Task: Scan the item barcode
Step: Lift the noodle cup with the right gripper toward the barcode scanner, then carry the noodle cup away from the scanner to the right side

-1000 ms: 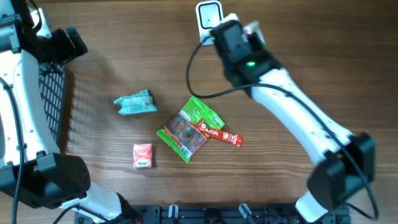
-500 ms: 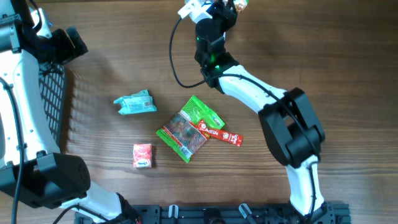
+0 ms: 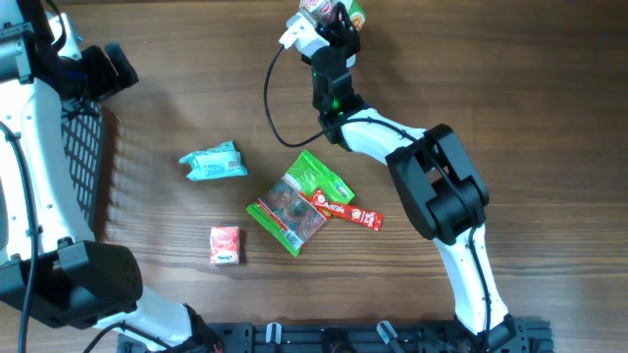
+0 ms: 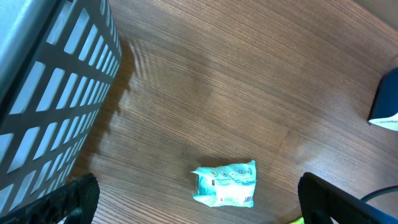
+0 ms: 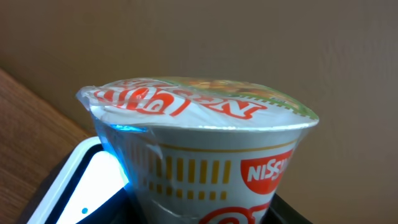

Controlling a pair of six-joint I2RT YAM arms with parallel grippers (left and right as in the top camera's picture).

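right pincer [image 3: 334, 22] grasping 1 noodle cup [image 5: 199, 155] beside 1 scanner [image 5: 74, 186]; left pincer [image 4: 200, 204] released; 1 teal pack [image 4: 225, 185] below.

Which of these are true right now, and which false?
1. The right gripper holds a Nissin cup noodle. True.
2. The cup's lid is peeled off. False: the lid is sealed on.
3. The white scanner is right beside the cup. True.
4. The left gripper grips the teal packet. False: it is open, and the packet lies on the table.
5. The small red packet is in the basket. False: it lies on the table.
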